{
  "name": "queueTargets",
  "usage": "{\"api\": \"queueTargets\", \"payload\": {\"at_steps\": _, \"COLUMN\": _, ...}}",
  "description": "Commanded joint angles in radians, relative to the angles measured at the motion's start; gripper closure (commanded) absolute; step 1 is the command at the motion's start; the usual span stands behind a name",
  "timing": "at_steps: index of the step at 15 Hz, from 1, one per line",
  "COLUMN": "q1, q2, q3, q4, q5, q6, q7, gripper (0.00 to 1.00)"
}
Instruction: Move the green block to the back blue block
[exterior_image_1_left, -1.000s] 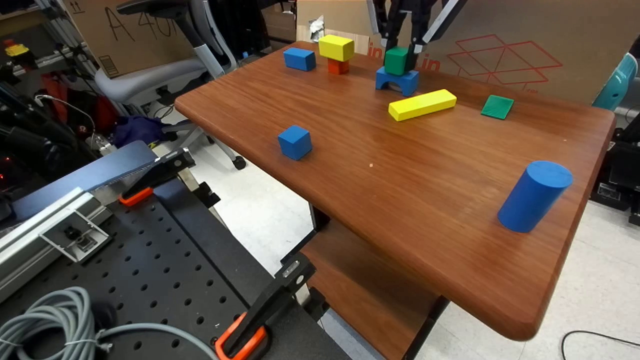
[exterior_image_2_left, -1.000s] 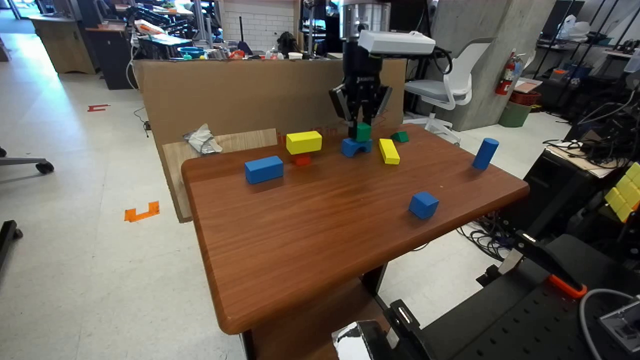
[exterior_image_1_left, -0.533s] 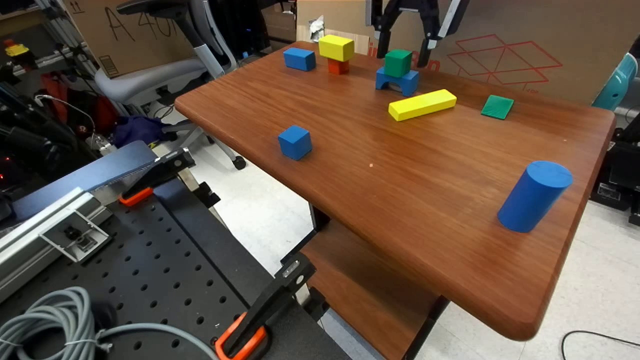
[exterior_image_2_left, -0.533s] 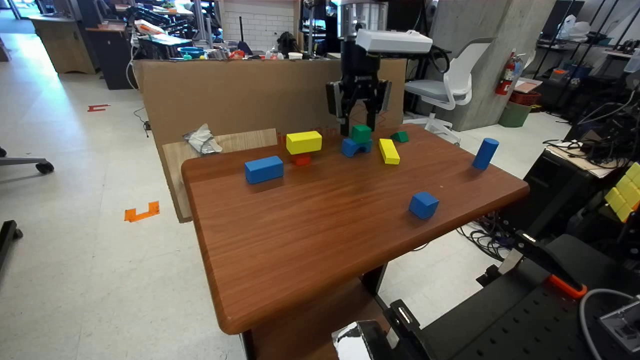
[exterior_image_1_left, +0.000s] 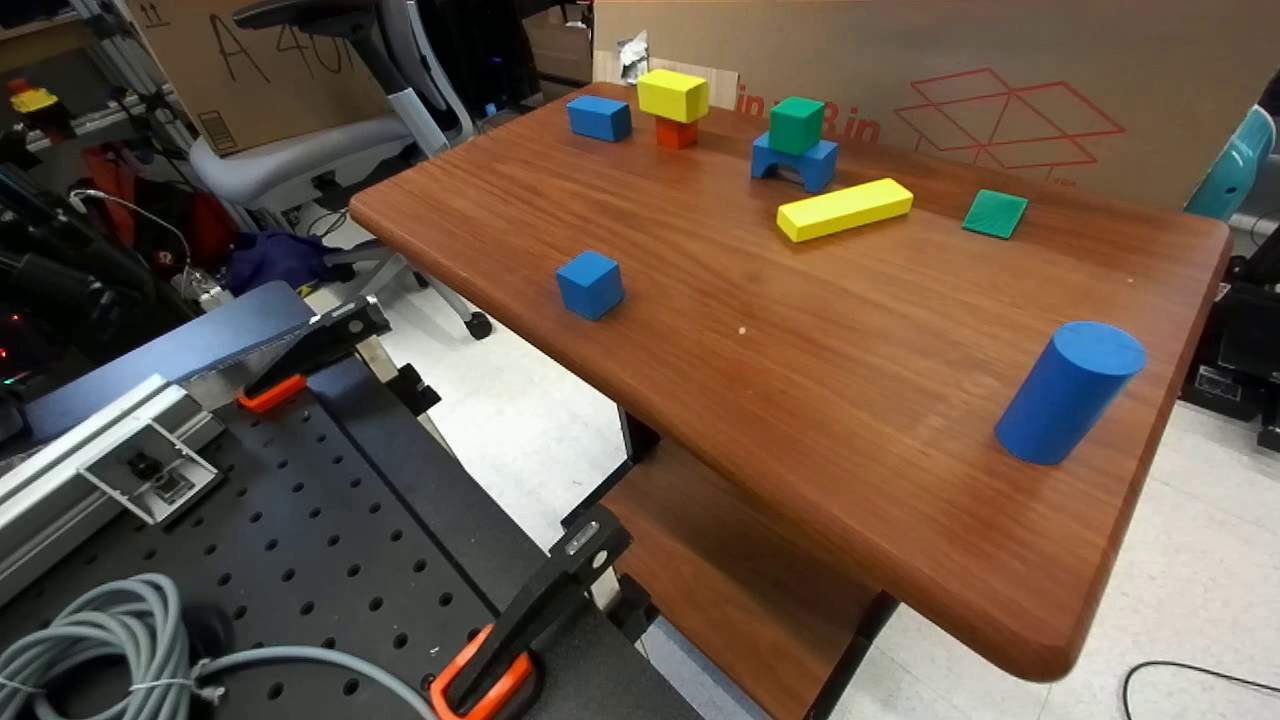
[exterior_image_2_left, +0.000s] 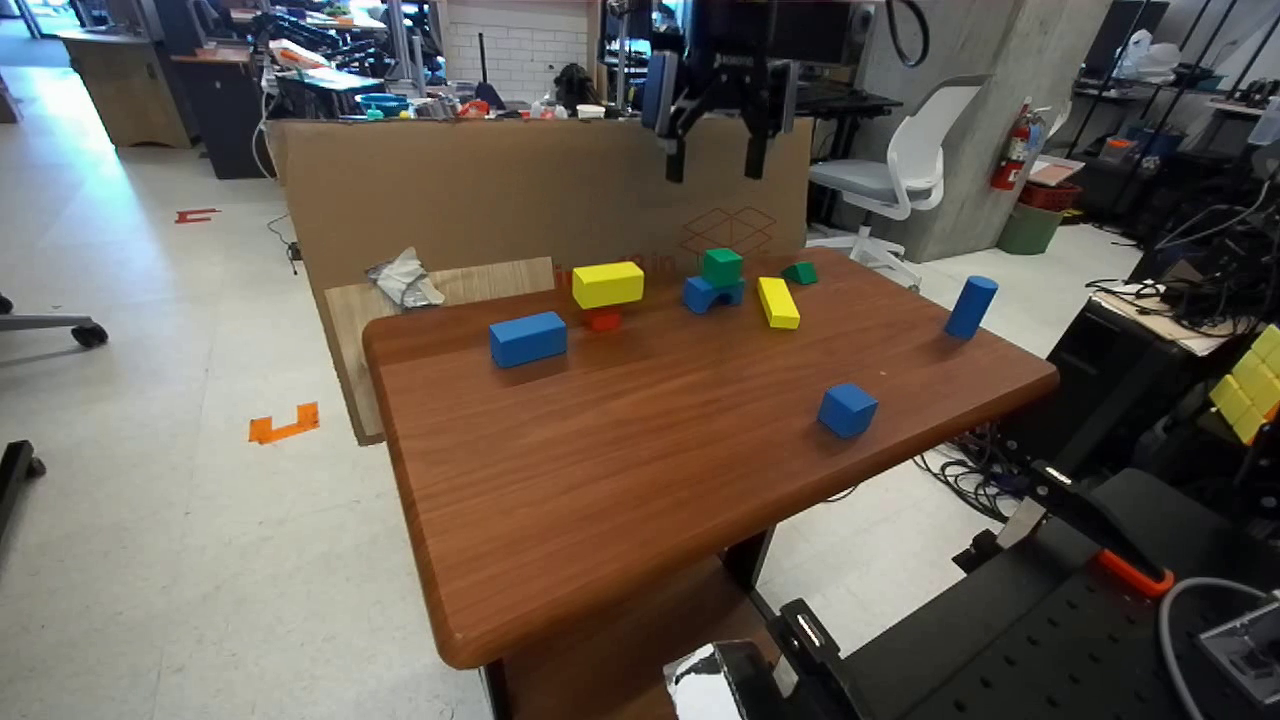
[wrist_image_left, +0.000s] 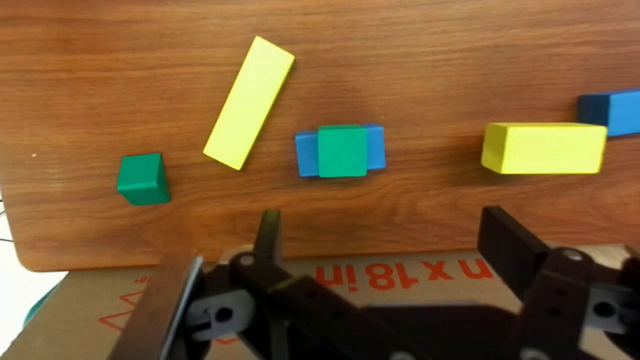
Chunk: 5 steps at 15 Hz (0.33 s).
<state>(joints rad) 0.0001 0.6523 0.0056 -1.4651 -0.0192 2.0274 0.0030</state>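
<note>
Mid-frame in the wrist view, the smooth green cube (wrist_image_left: 342, 151) sits atop the arched blue block (wrist_image_left: 376, 146) on wood-grained tabletop (wrist_image_left: 425, 65); lower down, the gripper (wrist_image_left: 382, 225) has its blunt fingers wide apart

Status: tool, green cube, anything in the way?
Tool open, nothing held, above the blocks. Green cube resting on blue arch block. Yellow bar nearby, not touching either; probably not in the way.
</note>
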Motion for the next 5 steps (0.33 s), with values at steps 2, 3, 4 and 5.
{"api": "queueTargets", "payload": {"at_steps": 2, "q1": 0.004, "q2": -0.103, "q3": -0.001, "q4": -0.082, "q5": 0.023, "q6": 0.001, "q7": 0.028, "gripper": 0.00}}
{"api": "queueTargets", "payload": {"at_steps": 3, "q1": 0.005, "q2": -0.153, "q3": -0.002, "q4": -0.126, "q5": 0.027, "q6": 0.001, "q7": 0.043, "gripper": 0.00}}
{"api": "queueTargets", "payload": {"at_steps": 4, "q1": 0.005, "q2": -0.189, "q3": -0.002, "q4": -0.160, "q5": 0.028, "q6": 0.001, "q7": 0.050, "gripper": 0.00}}
{"api": "queueTargets", "payload": {"at_steps": 5, "q1": 0.005, "q2": -0.211, "q3": -0.002, "q4": -0.184, "q5": 0.029, "q6": 0.001, "q7": 0.054, "gripper": 0.00}}
